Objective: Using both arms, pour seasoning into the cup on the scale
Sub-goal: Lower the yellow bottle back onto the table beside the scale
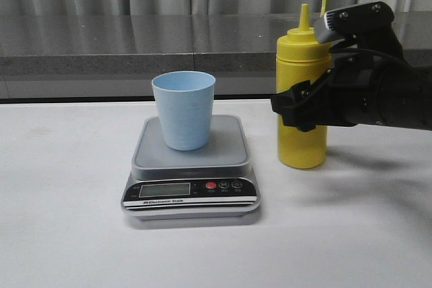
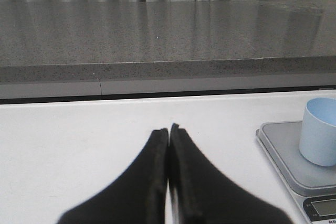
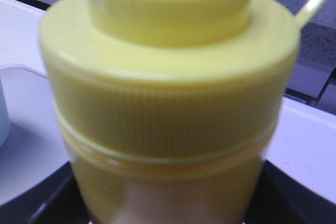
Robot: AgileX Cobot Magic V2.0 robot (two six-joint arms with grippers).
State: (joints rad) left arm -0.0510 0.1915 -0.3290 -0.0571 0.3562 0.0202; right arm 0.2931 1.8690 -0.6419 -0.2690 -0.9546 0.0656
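Note:
The yellow seasoning bottle point(image 1: 301, 92) stands upright on the white table, right of the scale, its tethered cap sticking up behind the nozzle. My right gripper point(image 1: 300, 104) reaches in from the right at mid-height. In the right wrist view its black fingers point(image 3: 42, 203) press both sides of the bottle point(image 3: 168, 103). The pale blue cup point(image 1: 183, 109) stands upright on the grey platform of the scale point(image 1: 229, 146). My left gripper point(image 2: 169, 128) is shut and holds nothing; it hovers over bare table, with the cup point(image 2: 319, 132) and scale point(image 2: 283, 150) off to one side. The front view does not show it.
A grey speckled stone ledge point(image 1: 135, 45) runs along the back of the table, with pale curtains above it. The scale's display and buttons point(image 1: 192, 190) face the front edge. Bare white tabletop point(image 1: 61, 187) lies left of the scale.

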